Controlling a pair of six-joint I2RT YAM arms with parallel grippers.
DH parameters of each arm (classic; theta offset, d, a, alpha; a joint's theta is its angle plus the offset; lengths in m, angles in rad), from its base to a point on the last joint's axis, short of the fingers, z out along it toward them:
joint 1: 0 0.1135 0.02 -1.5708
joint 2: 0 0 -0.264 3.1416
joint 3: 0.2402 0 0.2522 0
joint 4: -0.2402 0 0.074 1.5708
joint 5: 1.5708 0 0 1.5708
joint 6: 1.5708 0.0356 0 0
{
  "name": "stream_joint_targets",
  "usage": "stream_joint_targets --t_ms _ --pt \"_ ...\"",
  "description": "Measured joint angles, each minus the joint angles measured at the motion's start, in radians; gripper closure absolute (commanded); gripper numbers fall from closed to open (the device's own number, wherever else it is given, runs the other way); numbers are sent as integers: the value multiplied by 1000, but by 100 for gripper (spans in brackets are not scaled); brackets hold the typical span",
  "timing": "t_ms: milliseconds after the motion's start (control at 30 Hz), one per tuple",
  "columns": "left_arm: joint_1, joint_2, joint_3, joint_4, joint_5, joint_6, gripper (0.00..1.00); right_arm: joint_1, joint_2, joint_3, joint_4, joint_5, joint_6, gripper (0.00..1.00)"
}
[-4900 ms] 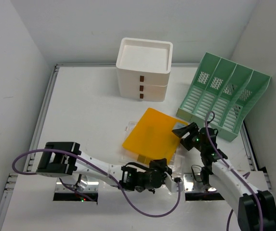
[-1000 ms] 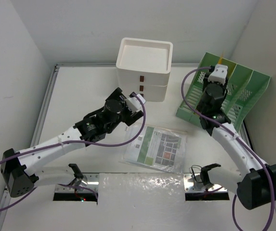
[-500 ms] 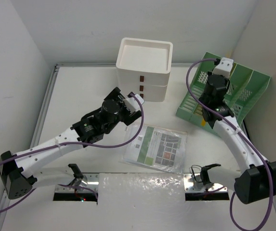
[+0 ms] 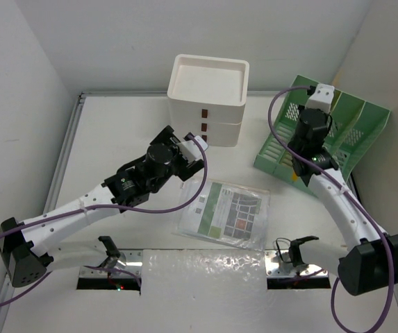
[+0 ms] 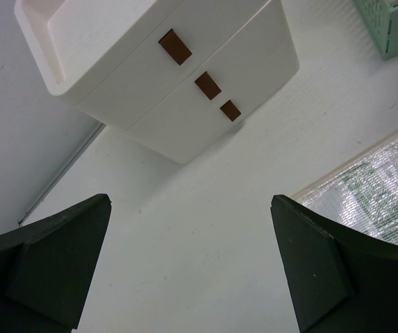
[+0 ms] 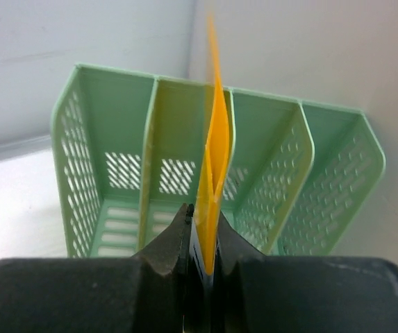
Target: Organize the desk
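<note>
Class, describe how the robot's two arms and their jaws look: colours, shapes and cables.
The left arm and right arm share one build: white links between black, rounded joint housings, ending in black bases. A purple cable loops loosely along each. The jaws are matt black and wedge-shaped.

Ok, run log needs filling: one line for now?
right pincer: shut on orange folder | folder: edge-on, facing green rack | left pincer: open

Top camera overlooks the whole desk [image 4: 115, 125] from the near edge. Left wrist camera closely faces the far box [image 5: 185, 90], right wrist camera the rack [image 6: 101, 118].
</note>
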State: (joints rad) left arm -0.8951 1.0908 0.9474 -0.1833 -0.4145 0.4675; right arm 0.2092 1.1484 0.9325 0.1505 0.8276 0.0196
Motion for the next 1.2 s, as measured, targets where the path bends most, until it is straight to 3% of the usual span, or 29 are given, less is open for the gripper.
stream_joint_targets --t_ms 433,933,1000,1033,1067,1200 --pt "0 2 0 0 1 7 0 -4 -136 -234 558 -127 -271 100" --pt "10 9 0 0 6 11 0 -4 -15 -422 847 -174 -253 100" --pt "11 9 0 0 18 13 0 -4 -3 -446 844 -174 -236 82" --pt "11 9 0 -1 24 14 1 -4 -2 -451 831 -176 -224 66" --pt "11 9 0 -2 35 15 1 -4 -2 -452 811 -179 -210 41" --pt "12 20 0 -19 72 14 1 -4 -43 -389 581 -206 -124 15"
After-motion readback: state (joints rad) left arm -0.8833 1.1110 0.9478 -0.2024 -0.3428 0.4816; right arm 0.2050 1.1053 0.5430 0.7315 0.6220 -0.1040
